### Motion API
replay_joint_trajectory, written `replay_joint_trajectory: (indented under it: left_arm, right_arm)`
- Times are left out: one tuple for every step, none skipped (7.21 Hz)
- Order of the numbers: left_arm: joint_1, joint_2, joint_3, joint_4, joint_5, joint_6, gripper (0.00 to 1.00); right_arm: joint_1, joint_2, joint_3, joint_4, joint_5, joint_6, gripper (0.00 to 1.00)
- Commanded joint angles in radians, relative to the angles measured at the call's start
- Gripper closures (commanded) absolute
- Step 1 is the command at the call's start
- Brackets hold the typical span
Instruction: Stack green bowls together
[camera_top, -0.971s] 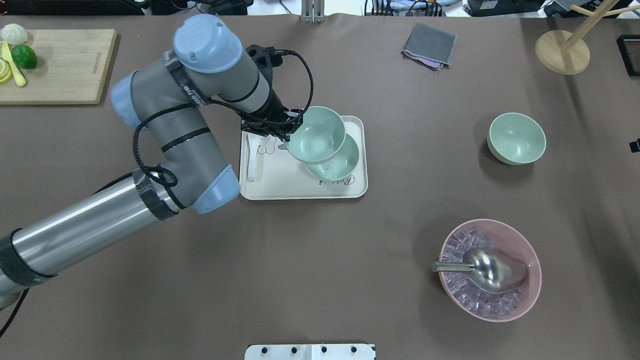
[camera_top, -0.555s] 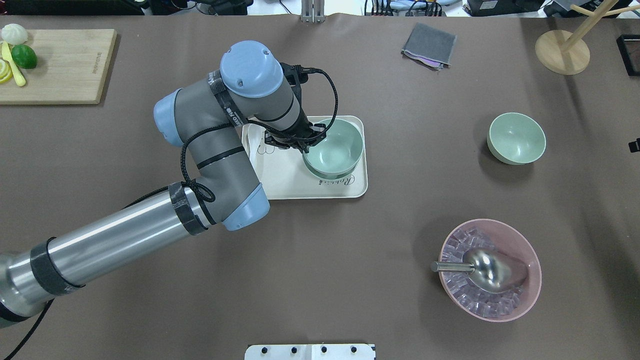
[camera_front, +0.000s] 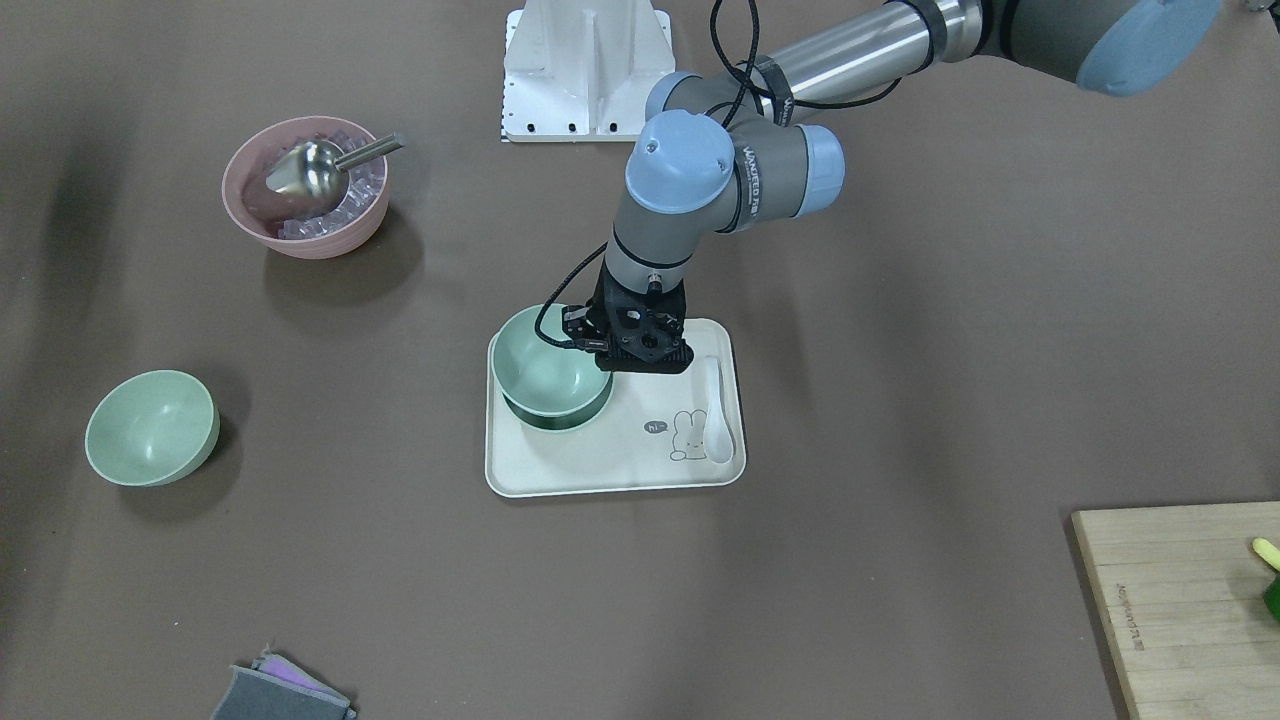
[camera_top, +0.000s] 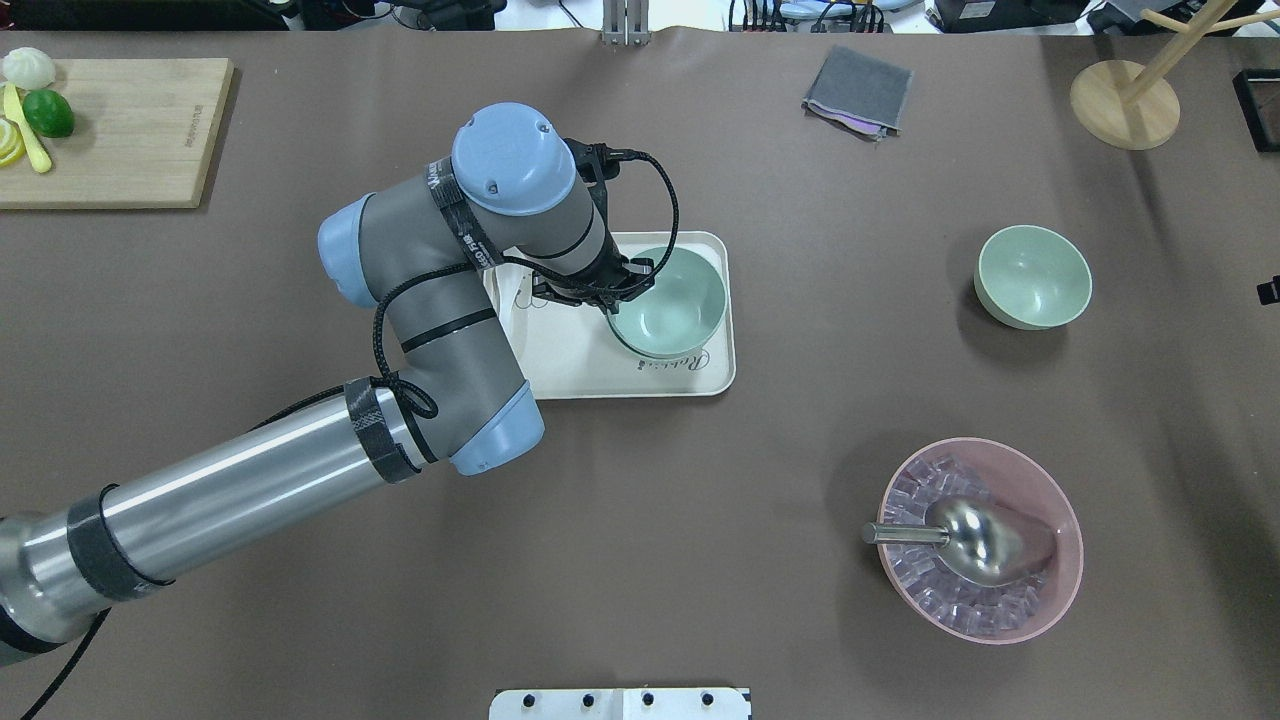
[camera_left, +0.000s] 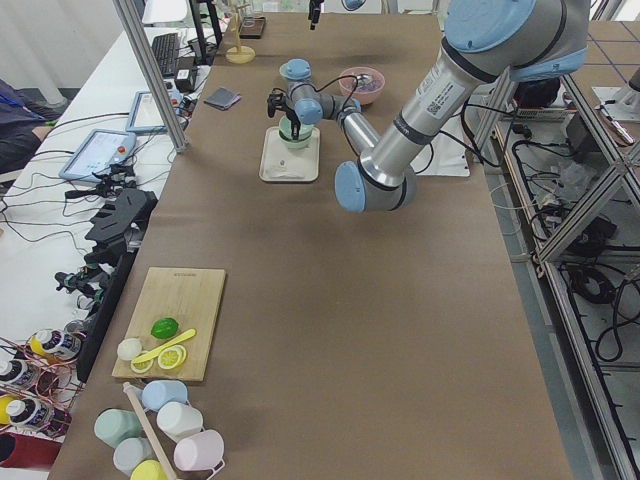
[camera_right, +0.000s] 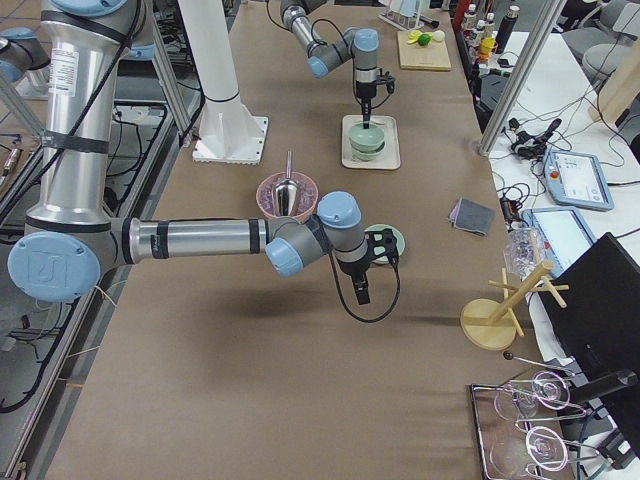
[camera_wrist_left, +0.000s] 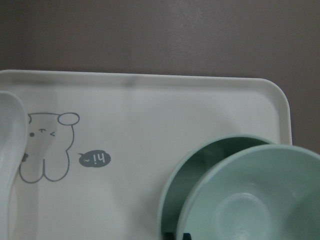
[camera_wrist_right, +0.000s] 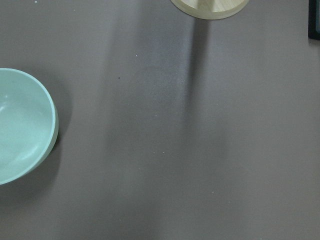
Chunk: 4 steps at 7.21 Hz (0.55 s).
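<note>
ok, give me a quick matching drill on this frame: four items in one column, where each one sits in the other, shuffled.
Items
1. metal scoop
2. white spoon
3. lone green bowl
4. upper green bowl

Places
A. on the tray, beside the rabbit drawing
B. directly on the table, apart from the rest
C. stacked on a second green bowl
D. in the pink bowl

Pairs: 1-D, 2-A, 3-B, 4-C
</note>
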<state>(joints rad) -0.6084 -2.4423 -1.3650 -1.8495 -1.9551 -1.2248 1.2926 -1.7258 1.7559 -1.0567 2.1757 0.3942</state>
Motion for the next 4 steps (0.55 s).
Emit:
replay_joint_trajectory:
  left_arm:
    - [0.001,0.0,0.009,-0.002,0.001,0.001,1.0]
    - [0.001,0.0,0.02,-0.005,0.018,-0.001,1.0]
    - [0.001,0.0,0.018,-0.005,0.022,-0.001,1.0]
    - [0.001,0.0,0.02,-0.005,0.022,-0.001,1.0]
  right_arm:
    - [-0.001,0.002,-0.001,0.0,-0.001,0.0,0.0]
    - [-0.001,0.0,-0.001,0.0,-0.001,0.0,0.0]
    - [-0.001,0.0,-0.001,0.0,-0.001,0.0,0.0]
    - [-0.001,0.0,-0.001,-0.002,0.001,0.0,0.0]
